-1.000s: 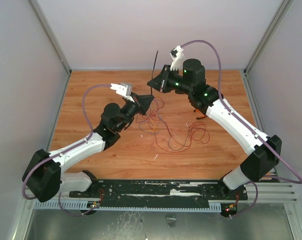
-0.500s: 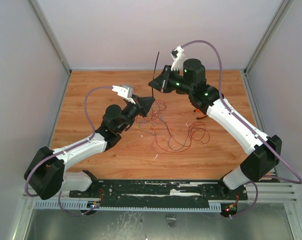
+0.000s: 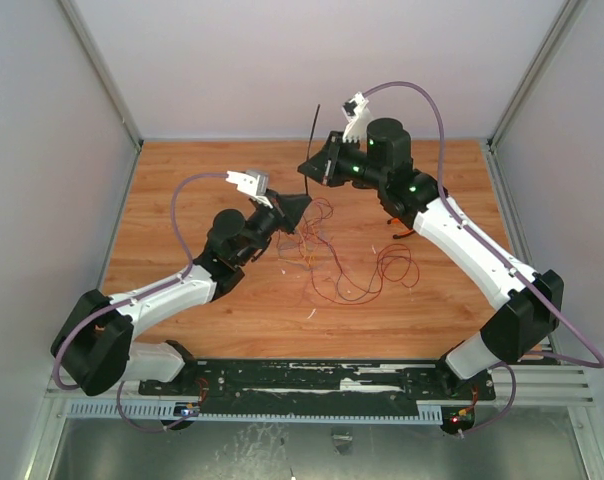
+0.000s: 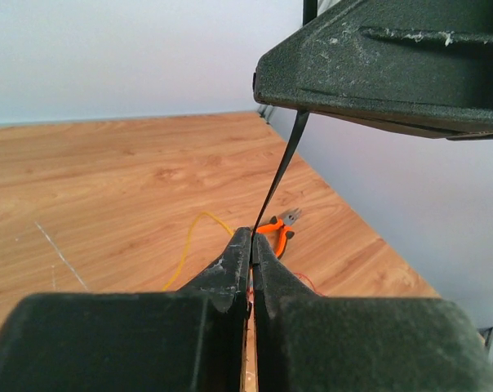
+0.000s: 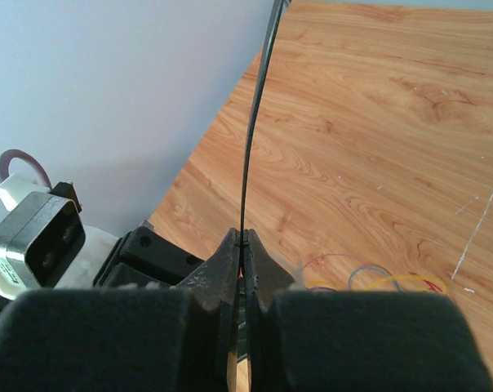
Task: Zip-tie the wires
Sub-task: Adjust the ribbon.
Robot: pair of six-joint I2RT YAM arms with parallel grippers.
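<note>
Since a second ago the left arm has crept forward and a touch to the right, bringing the left claw [image 3: 295, 208] closer under the right one; the right arm has barely stirred. The left claw's fingers [image 4: 227, 273] are pressed together on the lower end of the zip tie [image 3: 305, 188], the strip slipping in right at their tips. From there the zip tie rises in a slight curve to the right claw [image 3: 310, 166], which hangs just above and beyond the left claw and is clamped tight on the strip further up. The free end pokes on upward past it, standing out against the back wall [image 3: 282, 60]. Below and to the right of the left claw the wires [image 3: 347, 268] lie in loose red and dark loops on the wooden surface [image 3: 182, 190]. Some strands reach near that claw's tips; whether they touch I cannot tell. From the left wrist, orange-handled pliers [image 4: 277, 232] show on the surface just beyond the left claw's tips.
</note>
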